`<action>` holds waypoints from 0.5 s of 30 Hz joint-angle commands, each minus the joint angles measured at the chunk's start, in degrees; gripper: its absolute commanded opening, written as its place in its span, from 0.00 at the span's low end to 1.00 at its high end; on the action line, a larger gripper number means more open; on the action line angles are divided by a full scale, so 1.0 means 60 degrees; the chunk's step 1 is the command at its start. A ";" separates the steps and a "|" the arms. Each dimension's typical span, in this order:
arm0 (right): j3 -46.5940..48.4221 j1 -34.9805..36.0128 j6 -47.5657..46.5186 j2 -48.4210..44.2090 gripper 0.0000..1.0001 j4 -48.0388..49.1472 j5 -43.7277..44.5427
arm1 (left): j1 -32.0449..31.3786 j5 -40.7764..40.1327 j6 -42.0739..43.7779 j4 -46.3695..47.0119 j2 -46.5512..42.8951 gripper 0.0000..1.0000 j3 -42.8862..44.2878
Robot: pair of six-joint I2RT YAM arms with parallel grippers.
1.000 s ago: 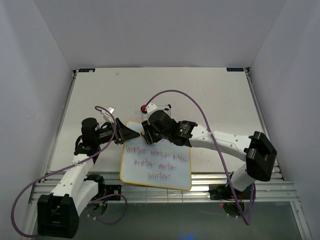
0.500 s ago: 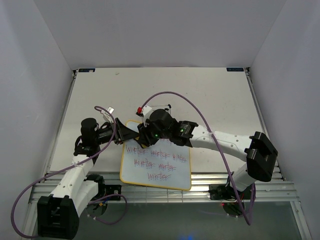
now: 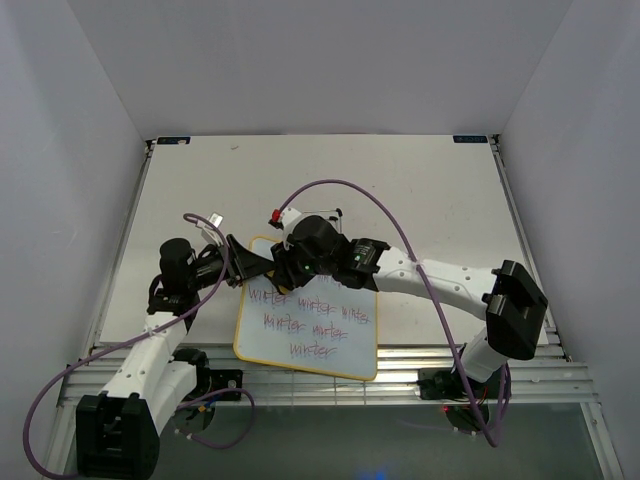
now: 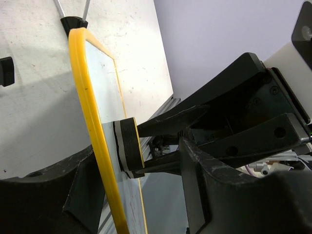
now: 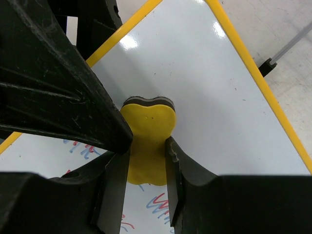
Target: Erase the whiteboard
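Whiteboard (image 3: 262, 345) sits on the table (image 3: 400, 190) toward the near edge, between the two arms and skewed a bit, with its black wire stand (image 3: 322, 212) poking out behind the top edge. Rows of purple-red writing (image 3: 312, 320) cover the middle and lower part of the board; the strip near the top edge is plain white. Both claws meet at the board's upper left corner. The right gripper (image 5: 146, 144) reaches in from the right, over the top edge, its jaws pinched tight on a yellow eraser (image 5: 148, 122). The eraser's dark pad is pressed flat on the white face just above the first row of writing. The left gripper (image 3: 268, 268) comes in from the left at the same corner. In the left wrist view the yellow frame runs between its two fingers, one finger behind the board and the other on the face side, with the eraser close beside it. The jaws stand apart, but contact on the face side is hidden, so a clamp on the frame can't be told.
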 commanded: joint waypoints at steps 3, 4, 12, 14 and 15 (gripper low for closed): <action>-0.0543 0.0095 0.1229 -0.0096 0.20 0.2465 0.1029 | -0.0189 0.1035 -0.0272 0.0862 -0.0417 0.65 -0.0107; -0.0647 0.0095 0.1433 -0.0126 0.21 0.2543 0.1176 | -0.0189 0.1035 -0.0287 0.0877 -0.0431 0.65 -0.0107; -0.0224 0.0051 0.1655 0.0298 0.21 0.1755 0.2231 | -0.0189 0.1050 -0.0374 0.0979 -0.0490 0.65 -0.0166; -0.0252 -0.0022 0.1771 0.0299 0.21 0.1621 0.2451 | -0.0189 0.1050 -0.0389 0.1009 -0.0548 0.65 -0.0180; -0.0253 -0.0037 0.1816 0.0313 0.21 0.1534 0.2539 | -0.0189 0.1050 -0.0404 0.1009 -0.0563 0.65 -0.0180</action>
